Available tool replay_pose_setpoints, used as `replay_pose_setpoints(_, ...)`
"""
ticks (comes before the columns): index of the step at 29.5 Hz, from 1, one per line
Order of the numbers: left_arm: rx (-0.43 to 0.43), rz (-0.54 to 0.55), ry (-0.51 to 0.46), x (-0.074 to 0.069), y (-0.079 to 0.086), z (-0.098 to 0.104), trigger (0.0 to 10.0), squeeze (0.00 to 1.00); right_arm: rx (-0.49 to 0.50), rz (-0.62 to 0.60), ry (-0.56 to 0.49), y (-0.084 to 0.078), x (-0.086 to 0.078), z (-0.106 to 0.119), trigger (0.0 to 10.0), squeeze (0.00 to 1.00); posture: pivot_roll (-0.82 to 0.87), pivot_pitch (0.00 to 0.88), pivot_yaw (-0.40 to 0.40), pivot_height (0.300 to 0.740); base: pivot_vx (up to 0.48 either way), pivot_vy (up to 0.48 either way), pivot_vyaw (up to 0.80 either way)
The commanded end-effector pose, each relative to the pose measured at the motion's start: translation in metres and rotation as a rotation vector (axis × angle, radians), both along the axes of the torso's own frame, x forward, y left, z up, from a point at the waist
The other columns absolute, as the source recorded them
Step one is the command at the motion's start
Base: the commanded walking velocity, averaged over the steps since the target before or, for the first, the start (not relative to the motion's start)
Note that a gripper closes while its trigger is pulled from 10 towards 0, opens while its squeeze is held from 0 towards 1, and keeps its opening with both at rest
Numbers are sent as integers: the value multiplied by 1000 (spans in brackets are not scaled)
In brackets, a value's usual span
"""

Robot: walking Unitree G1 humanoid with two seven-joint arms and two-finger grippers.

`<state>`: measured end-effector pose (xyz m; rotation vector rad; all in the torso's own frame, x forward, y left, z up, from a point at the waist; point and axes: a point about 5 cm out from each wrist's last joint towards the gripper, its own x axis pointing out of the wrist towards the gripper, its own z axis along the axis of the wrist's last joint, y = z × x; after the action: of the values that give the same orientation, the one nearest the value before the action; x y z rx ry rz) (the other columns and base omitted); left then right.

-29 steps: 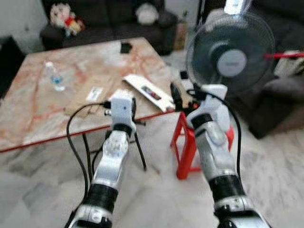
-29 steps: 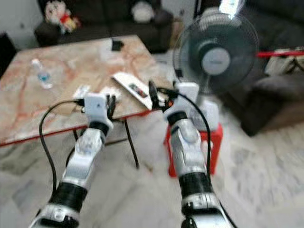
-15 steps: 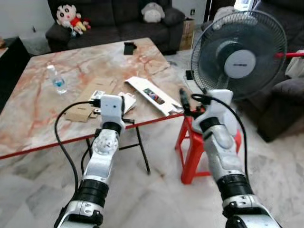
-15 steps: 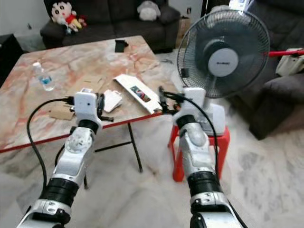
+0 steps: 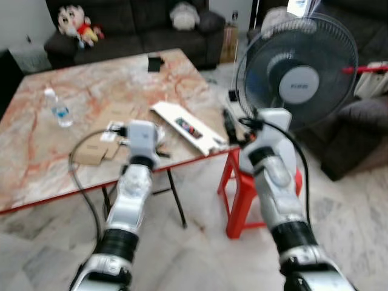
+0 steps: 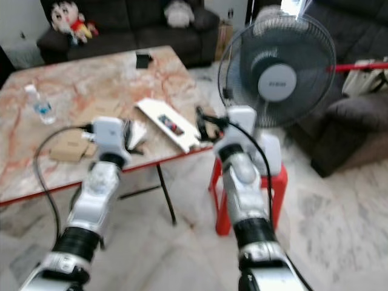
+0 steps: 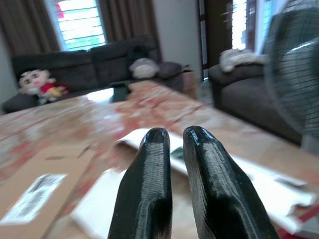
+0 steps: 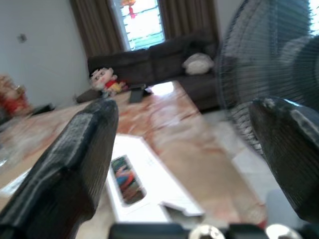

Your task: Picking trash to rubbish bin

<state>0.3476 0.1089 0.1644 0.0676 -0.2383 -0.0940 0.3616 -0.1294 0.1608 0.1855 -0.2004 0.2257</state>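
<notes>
Right end effector (image 8: pixel 184 164), fingers spread wide, and left end effector (image 7: pixel 177 184), fingers pressed together and empty, near the flattened white carton (image 5: pixel 189 126) at the marble surface's (image 5: pixel 36 151) edge: light, stiff; grip its overhanging end.

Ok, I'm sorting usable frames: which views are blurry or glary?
Both eye views are softly motion-blurred. In the left wrist view the shut left pincer is sharp, the table behind soft. In the right wrist view the open right pincer is sharp, the window blown out.
</notes>
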Motion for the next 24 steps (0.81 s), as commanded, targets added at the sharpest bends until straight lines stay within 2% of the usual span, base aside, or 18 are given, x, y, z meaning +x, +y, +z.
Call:
replay_pose_setpoints(1,9,31,-24,2,13,6,10000,0,8,34,-18,14,2,7,10000,0,-8,24,46,740,326,0,0)
replay_pose_setpoints(24,2,-1,-30,3,5,8,10000,0,10,29,-25,12,3,8,10000,0,-31,0,54,740,326,0,0)
